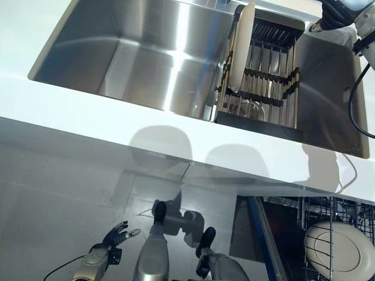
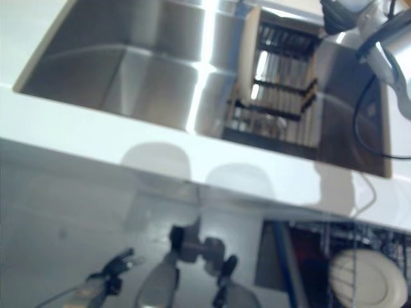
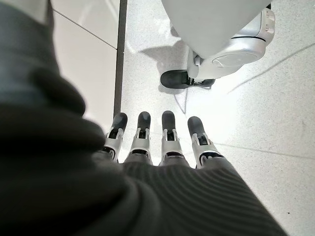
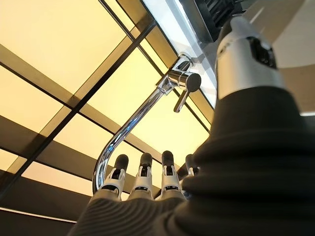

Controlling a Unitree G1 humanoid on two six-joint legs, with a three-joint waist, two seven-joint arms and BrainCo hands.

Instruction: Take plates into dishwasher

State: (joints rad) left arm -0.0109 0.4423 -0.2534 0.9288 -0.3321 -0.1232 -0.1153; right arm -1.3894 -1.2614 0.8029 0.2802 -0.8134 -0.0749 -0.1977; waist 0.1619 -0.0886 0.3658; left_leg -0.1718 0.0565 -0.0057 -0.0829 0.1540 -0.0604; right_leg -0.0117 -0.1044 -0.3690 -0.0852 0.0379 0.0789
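While one plate stands on edge in the rack inside the sink, another plate sits in the dishwasher basket, seen from head cam. Left wrist cam: left hand w/ straight fingers, empty, above floor. Right wrist cam: right hand also straight, empty, near faucet.

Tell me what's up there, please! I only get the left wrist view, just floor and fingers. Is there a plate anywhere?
Observer: Yes. A white plate stands on edge in the drying rack inside the sink.
Operator: Is the other hand holding it?
Observer: No. The right hand is open and empty, with its fingers pointing toward the faucet.
Operator: Any plates in the dishwasher?
Observer: One. A second plate already sits in the dishwasher rack, below the counter on the robot's right.
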